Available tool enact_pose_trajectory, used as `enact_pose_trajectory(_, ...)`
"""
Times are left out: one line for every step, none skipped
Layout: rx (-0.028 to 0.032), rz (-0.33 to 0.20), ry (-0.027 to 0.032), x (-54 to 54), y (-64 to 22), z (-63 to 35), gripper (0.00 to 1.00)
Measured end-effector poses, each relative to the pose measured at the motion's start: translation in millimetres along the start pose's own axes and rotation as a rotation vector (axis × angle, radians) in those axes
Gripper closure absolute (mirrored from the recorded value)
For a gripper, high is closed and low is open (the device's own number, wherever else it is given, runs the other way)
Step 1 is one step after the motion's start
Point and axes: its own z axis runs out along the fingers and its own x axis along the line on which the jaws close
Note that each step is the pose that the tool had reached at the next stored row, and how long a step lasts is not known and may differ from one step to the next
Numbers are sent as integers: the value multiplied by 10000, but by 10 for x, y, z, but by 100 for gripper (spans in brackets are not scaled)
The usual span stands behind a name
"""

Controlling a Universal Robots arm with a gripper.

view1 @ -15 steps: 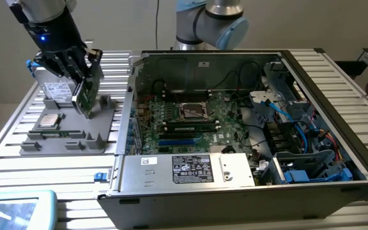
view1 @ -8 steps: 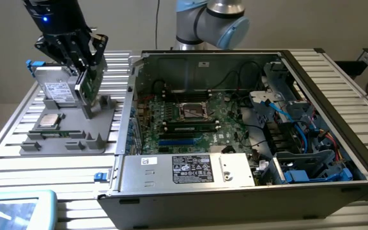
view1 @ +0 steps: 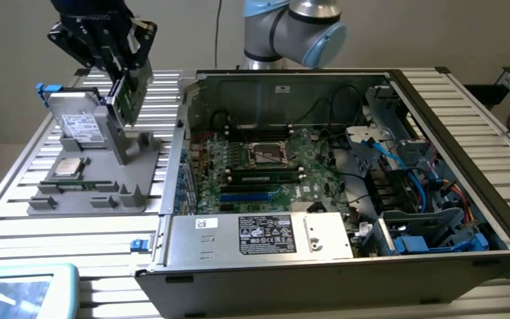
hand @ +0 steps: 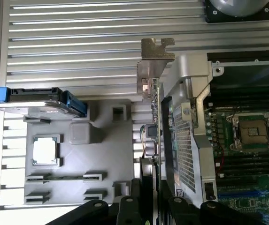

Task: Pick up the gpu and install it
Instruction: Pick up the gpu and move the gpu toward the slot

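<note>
- Exterior view: the gripper [view1: 120,66] hangs at the exterior view's left above the grey parts holder [view1: 140,193], with its fingers pointing down and pinched on the top of the gpu [view1: 133,93]
- The card hangs below them on edge, green face showing, and seems to run lengthwise downward; I cannot tell if its lower end is clear of the holder's upright post
- The hard drive [view1: 82,123] stands just beside the card, on the side away from the open computer case [view1: 467,166]
- The relation that matters: the case lies toward the exterior view's right of the card, and the blue expansion slots [view1: 246,197] on the motherboard [view1: 273,166] sit well apart from it and lower down
- The arm [view1: 291,26] rises behind the case and reaches across to that left side, wrist high
- Wrist view: the gpu [hand: 156,117] shows edge-on as a thin line running from the fingers [hand: 134,206] out to its silver bracket [hand: 154,61] at the far end
- The gripper [hand: 152,187] is clamped on the card, one black finger on each face
- The holder [hand: 78,187] lies to one side of the card's edge, with the case's perforated rear wall [hand: 186,145] and the motherboard [hand: 251,154] to the other, and the card's faces look roughly parallel to that wall
</note>
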Motion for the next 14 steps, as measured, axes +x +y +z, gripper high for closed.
enact_pose_trajectory(1,1,27,-23,5,-41,73)
enact_pose_trajectory(3,4,63,-45,9,-74,73)
enact_pose_trajectory(6,8,104,-66,12,-105,73)
enact_pose_trajectory(10,10,144,-89,16,-138,73)
enact_pose_trajectory(12,11,179,-113,20,-170,73)
enact_pose_trajectory(14,16,214,-140,23,-201,73)
enact_pose_trajectory(17,21,250,-172,25,-231,73)
enact_pose_trajectory(19,27,287,-202,27,-256,73)
enact_pose_trajectory(23,34,338,-234,29,-279,73)
enact_pose_trajectory(26,41,394,-261,30,-293,73)
enact_pose_trajectory(30,50,456,-287,32,-304,73)
enact_pose_trajectory(34,58,508,-320,35,-314,73)
enact_pose_trajectory(36,62,533,-360,38,-320,73)
enact_pose_trajectory(39,64,548,-405,41,-326,73)
